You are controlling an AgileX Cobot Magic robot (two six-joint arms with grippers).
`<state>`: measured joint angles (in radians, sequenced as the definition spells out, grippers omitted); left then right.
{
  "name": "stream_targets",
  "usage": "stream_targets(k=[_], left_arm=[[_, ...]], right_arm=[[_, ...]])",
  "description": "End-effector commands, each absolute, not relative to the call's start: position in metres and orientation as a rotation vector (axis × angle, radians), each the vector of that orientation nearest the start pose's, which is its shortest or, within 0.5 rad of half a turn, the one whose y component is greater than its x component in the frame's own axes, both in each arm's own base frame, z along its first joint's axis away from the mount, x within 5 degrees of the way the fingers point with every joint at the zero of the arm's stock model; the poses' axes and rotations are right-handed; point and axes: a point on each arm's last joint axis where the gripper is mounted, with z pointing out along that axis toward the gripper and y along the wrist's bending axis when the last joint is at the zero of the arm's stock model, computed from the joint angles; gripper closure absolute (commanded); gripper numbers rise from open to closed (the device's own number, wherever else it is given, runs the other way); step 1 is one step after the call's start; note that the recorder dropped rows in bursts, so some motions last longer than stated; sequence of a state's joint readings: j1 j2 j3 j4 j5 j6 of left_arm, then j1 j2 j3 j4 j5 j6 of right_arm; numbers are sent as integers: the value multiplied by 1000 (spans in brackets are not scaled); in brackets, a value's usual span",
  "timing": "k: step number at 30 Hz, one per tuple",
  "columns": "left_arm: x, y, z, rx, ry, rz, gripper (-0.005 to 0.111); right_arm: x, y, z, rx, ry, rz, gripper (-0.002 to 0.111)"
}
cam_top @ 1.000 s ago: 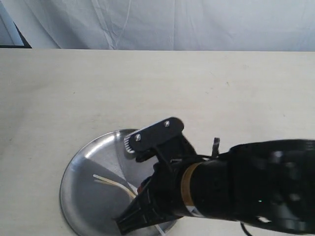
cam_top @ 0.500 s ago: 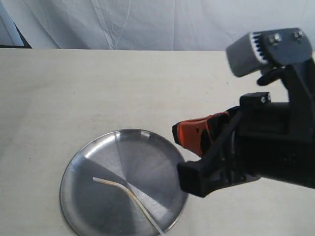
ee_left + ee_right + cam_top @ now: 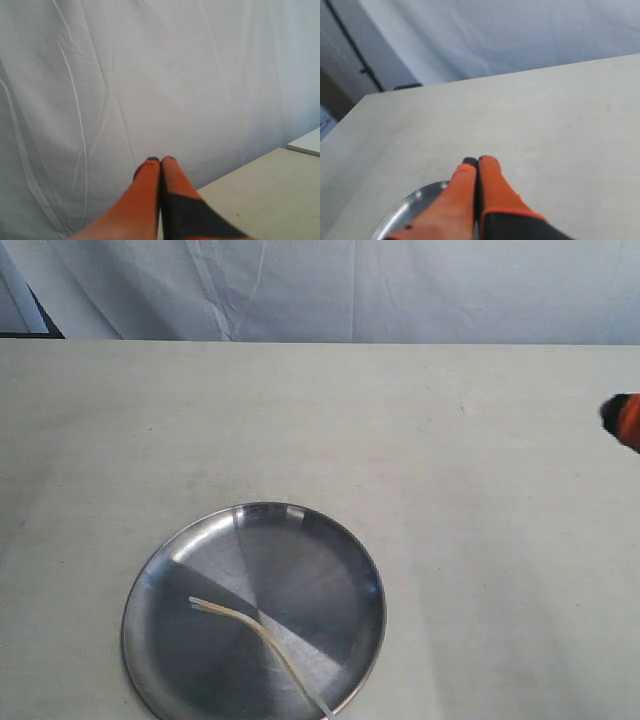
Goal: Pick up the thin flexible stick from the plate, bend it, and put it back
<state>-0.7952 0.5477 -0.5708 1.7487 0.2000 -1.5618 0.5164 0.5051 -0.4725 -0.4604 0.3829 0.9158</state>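
Observation:
The thin flexible stick [image 3: 262, 636] lies bent on the round silver plate [image 3: 310, 545], which sits low and left of centre on the table in the exterior view. One end of the stick reaches the plate's near rim. My right gripper [image 3: 622, 420] shows only as an orange tip at the right edge of the exterior view, well away from the plate. In the right wrist view that gripper [image 3: 477, 161] is shut with nothing between its fingers, above the table, and a part of the plate [image 3: 402, 212] shows beside them. My left gripper [image 3: 160, 160] is shut and empty, pointing at the white curtain.
The pale table top [image 3: 420, 440] spreads around the plate. A white curtain [image 3: 380, 290] hangs behind the far table edge. A dark corner [image 3: 30, 315] shows at the back left.
The right arm has drawn back off the plate to the right, almost leaving the exterior view. The stick stays on the plate, bent, and the plate has not moved.

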Motion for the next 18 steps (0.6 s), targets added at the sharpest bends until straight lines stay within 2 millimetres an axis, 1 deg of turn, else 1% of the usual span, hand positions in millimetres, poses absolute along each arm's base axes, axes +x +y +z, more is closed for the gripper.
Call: stream_targets(k=[1, 3, 5, 7, 10, 13, 18], left_arm=[[93, -69, 364, 525, 1342, -362, 107], [93, -69, 364, 525, 1342, -362, 107], [93, -69, 364, 525, 1342, -362, 107], [93, -69, 364, 525, 1342, -362, 107], [93, -69, 364, 525, 1342, -362, 107], [93, -69, 364, 525, 1342, -362, 107], [93, -69, 364, 525, 1342, -362, 107]], right_arm=[[76, 10, 263, 263, 1728, 446, 108], [64, 4, 246, 250, 1590, 367, 108], [59, 2, 236, 233, 1497, 323, 108], [57, 0, 226, 252, 1463, 284, 108], [56, -3, 212, 306, 1473, 264, 108], [56, -4, 208, 332, 1505, 245, 108], [56, -5, 208, 335, 1510, 243, 108]])
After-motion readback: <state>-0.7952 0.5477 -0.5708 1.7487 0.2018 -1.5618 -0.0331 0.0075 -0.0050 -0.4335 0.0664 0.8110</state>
